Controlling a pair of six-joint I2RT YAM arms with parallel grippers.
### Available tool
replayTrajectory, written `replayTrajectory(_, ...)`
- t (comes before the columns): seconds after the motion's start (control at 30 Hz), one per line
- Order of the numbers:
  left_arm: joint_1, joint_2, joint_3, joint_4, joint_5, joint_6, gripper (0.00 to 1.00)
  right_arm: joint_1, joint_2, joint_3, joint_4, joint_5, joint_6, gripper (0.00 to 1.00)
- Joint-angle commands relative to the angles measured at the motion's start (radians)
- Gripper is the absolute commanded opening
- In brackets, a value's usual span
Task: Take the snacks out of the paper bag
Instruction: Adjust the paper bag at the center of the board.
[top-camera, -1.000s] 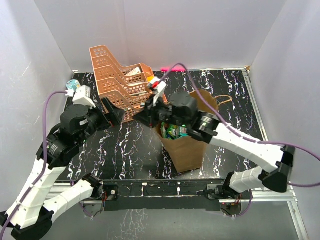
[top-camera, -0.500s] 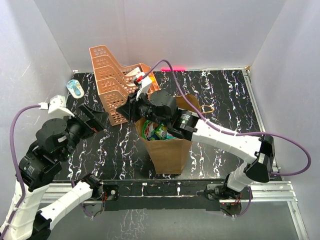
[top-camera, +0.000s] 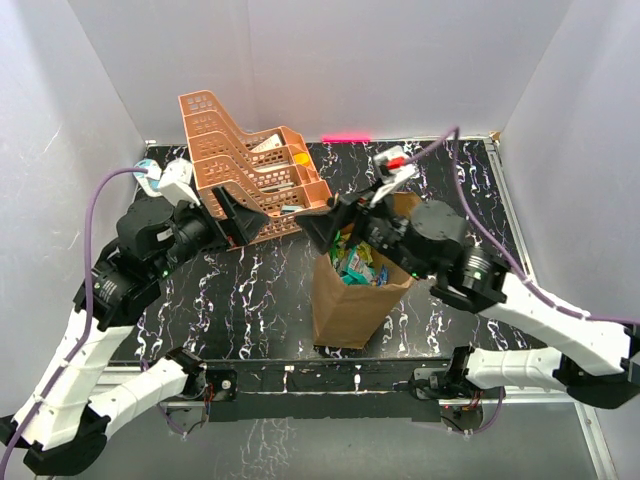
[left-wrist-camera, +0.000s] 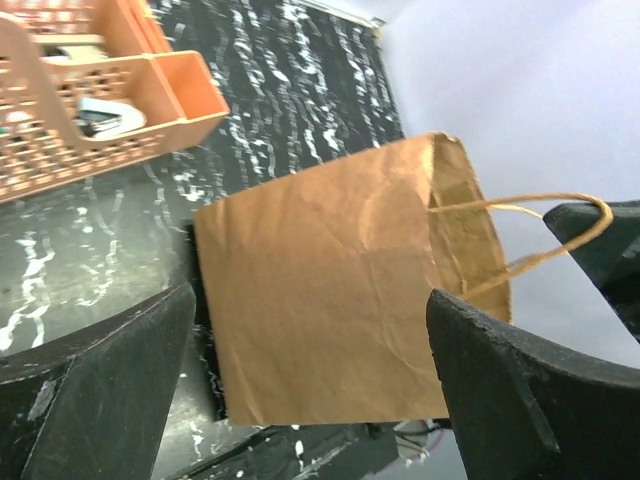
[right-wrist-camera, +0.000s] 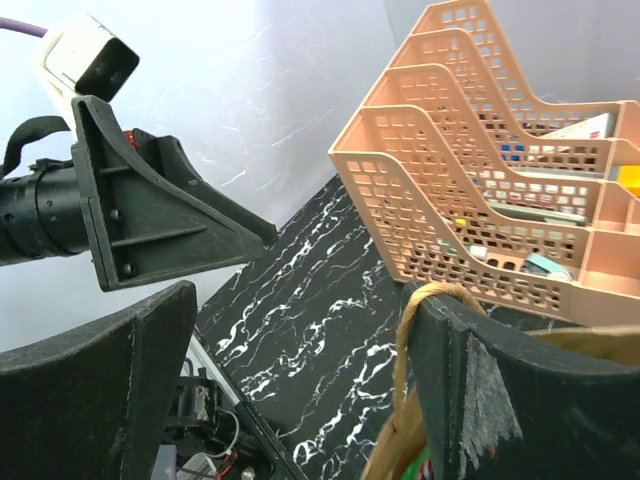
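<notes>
At the near centre of the table (top-camera: 260, 290), we find the paper bag (top-camera: 350, 300) standing with its mouth open and the snacks (top-camera: 358, 262) inside it. The right gripper (top-camera: 330, 222) hangs at the bag's far left rim. Its fingers stand wide apart and grip nothing, and a twine handle (right-wrist-camera: 408, 320) lies just beside one finger. The left gripper (top-camera: 235, 215) is left of the bag, near the orange rack (top-camera: 240, 150), with its fingers fully spread and empty.

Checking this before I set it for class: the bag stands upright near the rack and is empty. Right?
Not empty. The top view shows snacks inside the bag, which does stand upright near the rack.
</notes>
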Motion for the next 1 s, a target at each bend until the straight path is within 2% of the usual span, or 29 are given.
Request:
replayTrajectory(0.0, -0.005, 0.010, -0.041, 0.163, 0.221, 0.001, 0.99, 0.003, -0.135, -0.039, -0.007, 0.088, 0.012, 0.90)
replayTrajectory(0.13, -0.006, 0.056, -0.065, 0.265, 0.314, -0.035, 0.98, 0.003, -0.166, -0.068, 0.007, 0.092, 0.022, 0.93)
replayTrajectory(0.23, -0.005, 0.069, -0.052, 0.285, 0.318, -0.038, 0.98, 0.003, -0.115, -0.044, 0.015, 0.026, 0.003, 0.94)
replayTrajectory(0.33, -0.005, 0.071, -0.034, 0.245, 0.285, -0.032, 0.98, 0.003, -0.055, 0.020, -0.046, 0.000, -0.020, 0.97)
replayTrajectory(0.5, -0.005, 0.063, -0.012, 0.152, 0.203, -0.040, 0.98, 0.003, -0.058, 0.059, -0.171, 0.149, -0.002, 0.98)
replayTrajectory(0.73, -0.006, 0.105, -0.009, 0.154, 0.240, -0.069, 0.98, 0.003, -0.095, 0.153, -0.467, 0.433, 0.185, 0.98)
replayTrajectory(0.87, -0.006, 0.144, 0.008, 0.139, 0.228, -0.087, 0.96, 0.002, -0.192, 0.141, -0.489, 0.393, 0.145, 0.98)
replayTrajectory(0.97, -0.005, 0.159, 0.006, 0.169, 0.239, -0.105, 0.86, 0.003, -0.274, 0.094, -0.475, 0.426, 0.147, 0.98)
